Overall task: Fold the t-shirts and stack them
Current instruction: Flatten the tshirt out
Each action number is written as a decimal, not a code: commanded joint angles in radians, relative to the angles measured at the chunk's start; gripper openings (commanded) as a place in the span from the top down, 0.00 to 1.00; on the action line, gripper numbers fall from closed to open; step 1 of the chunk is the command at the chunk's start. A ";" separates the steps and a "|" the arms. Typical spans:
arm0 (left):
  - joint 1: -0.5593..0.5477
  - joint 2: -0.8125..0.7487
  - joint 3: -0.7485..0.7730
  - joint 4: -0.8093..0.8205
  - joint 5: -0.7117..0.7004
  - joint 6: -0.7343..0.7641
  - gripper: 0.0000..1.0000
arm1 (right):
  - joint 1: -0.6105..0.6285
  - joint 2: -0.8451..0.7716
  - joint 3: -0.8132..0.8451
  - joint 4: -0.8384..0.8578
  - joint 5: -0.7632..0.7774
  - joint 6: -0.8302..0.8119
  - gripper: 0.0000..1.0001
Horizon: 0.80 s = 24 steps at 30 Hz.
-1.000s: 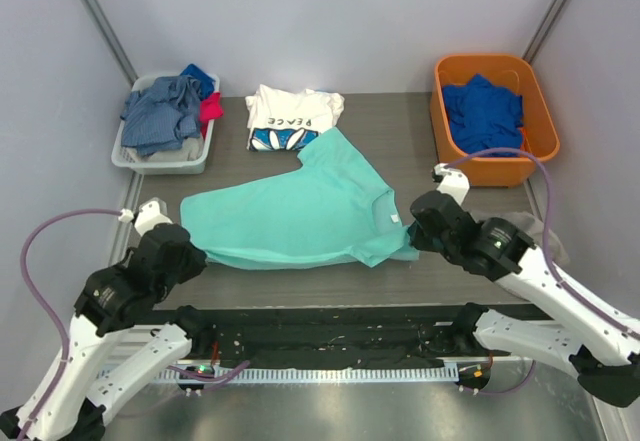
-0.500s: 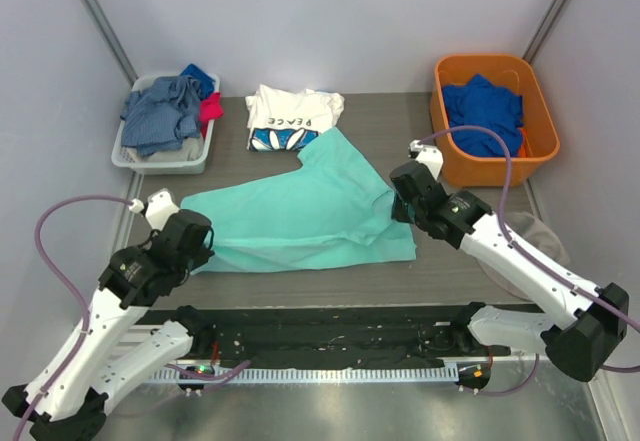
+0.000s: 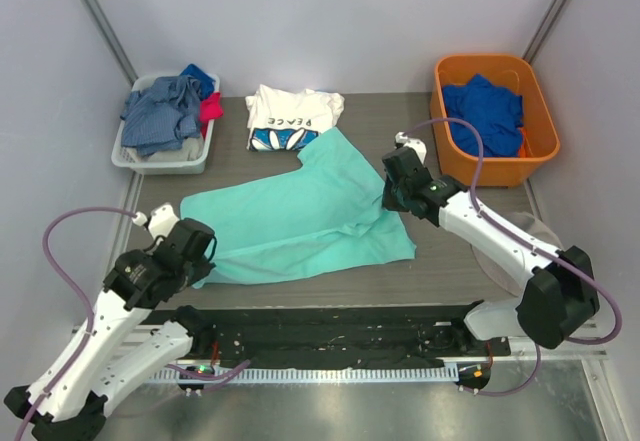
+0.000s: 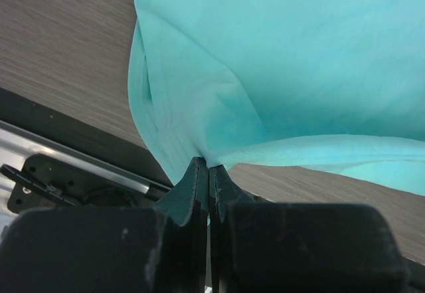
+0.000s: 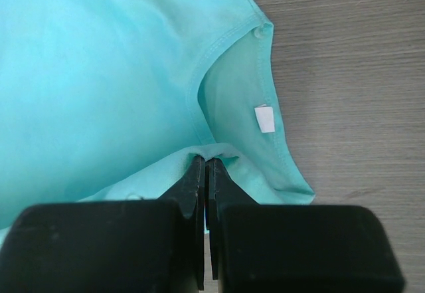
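On the table, the teal shirt lies spread at centre, collar toward 3 o'clock. The left gripper is clamped on its near edge at 8 o'clock, and the right gripper is clamped on fabric beside the collar. The white shirt sits at 12 o'clock. For a clean fold, both arms should probably lift evenly and keep the held edge taut.

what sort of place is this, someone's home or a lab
Most likely a robot lab cell, not a home: bare grey walls box in the table, with a grey bin and an orange bin of clothes on it.
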 commanded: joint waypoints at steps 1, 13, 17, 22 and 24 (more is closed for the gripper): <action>0.000 -0.039 -0.001 -0.026 0.000 -0.055 1.00 | -0.017 0.012 0.049 0.078 -0.035 -0.034 0.99; 0.000 0.144 0.047 -0.030 -0.015 0.026 0.99 | -0.057 0.095 0.103 0.098 -0.070 -0.055 0.99; -0.002 0.193 0.056 -0.067 0.028 0.050 1.00 | -0.057 0.110 0.106 0.100 -0.087 -0.064 0.99; 0.000 0.150 0.065 -0.072 0.008 0.041 1.00 | -0.060 0.105 0.103 0.103 -0.082 -0.071 0.99; 0.000 0.142 0.085 -0.080 -0.007 0.041 1.00 | -0.061 0.101 0.108 0.101 -0.088 -0.071 0.99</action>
